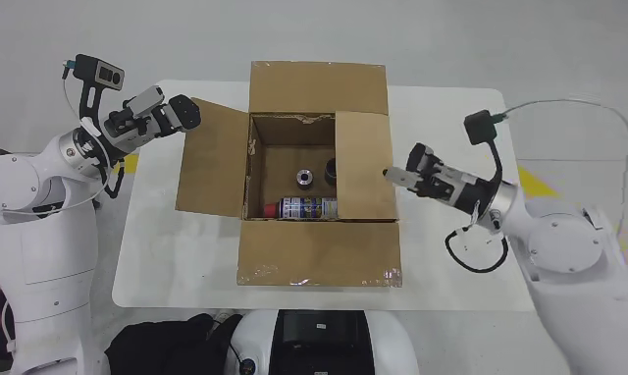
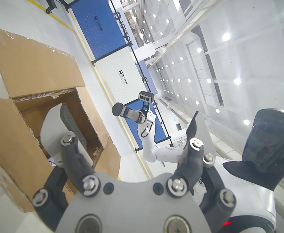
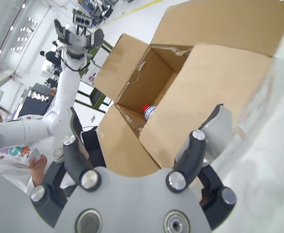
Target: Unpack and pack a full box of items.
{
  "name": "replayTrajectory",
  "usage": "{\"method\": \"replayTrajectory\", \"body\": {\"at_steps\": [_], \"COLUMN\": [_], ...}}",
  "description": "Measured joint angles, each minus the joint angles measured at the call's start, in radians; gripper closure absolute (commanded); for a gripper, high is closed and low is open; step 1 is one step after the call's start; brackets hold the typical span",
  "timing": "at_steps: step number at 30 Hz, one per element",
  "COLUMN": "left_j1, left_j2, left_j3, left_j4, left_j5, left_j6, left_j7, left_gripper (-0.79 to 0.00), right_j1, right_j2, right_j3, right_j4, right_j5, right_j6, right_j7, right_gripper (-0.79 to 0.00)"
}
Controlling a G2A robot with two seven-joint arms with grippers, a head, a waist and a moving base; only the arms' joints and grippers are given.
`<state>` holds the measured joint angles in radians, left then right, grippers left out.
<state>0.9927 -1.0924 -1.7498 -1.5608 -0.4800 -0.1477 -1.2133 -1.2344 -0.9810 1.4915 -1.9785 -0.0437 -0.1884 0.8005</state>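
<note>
Brown cardboard makes up the box [image 1: 319,255], which sits in the middle of the white desk [image 1: 157,257] with its flaps open. I can see down into it from the top view. A bottle [image 1: 309,207] lies on its side on the box floor, close against the lower wall in the frame, with its red cap [image 1: 270,209] pointing to the left side of the frame. Just above the bottle sits a small round silver thing [image 1: 306,177]. A dark round thing [image 1: 330,166] sits beside that, a little to the right. I cannot tell what those two are.

My left claw [image 1: 186,112] hangs at the upper left of the frame, near the top corner of the left flap. Its two fingers [image 2: 59,122] are spread wide apart and nothing is between them.

My right claw [image 1: 392,175] is at the right side of the box, over the outer edge of the right flap. Its fingers [image 3: 219,122] are spread wide too and hold nothing.
</note>
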Motion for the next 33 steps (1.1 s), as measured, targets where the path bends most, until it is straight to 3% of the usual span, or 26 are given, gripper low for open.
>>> {"method": "replayTrajectory", "body": {"at_steps": [7,13,24,33], "left_j1": [0.0,0.0,0.001,0.084], "left_j2": [0.0,0.0,0.0,0.016], "left_j3": [0.0,0.0,-0.001,-0.102], "left_j4": [0.0,0.0,0.0,-0.006], "left_j5": [0.0,0.0,0.0,0.039], "left_j6": [0.0,0.0,0.0,-0.019], "left_j7": [0.0,0.0,0.001,0.141], "left_gripper": [-0.785,-0.785,-0.785,-0.785], "right_j1": [-0.116,-0.179,-0.194,-0.194], "right_j2": [0.012,0.015,0.015,0.015], "right_j3": [0.183,0.258,0.277,0.277], "right_j4": [0.079,0.107,0.108,0.108], "right_j5": [0.045,0.056,0.064,0.064], "right_j6": [-0.019,-0.049,-0.06,-0.06], "right_j7": [-0.047,-0.081,-0.089,-0.089], "right_gripper": [-0.785,-0.785,-0.785,-0.785]}}
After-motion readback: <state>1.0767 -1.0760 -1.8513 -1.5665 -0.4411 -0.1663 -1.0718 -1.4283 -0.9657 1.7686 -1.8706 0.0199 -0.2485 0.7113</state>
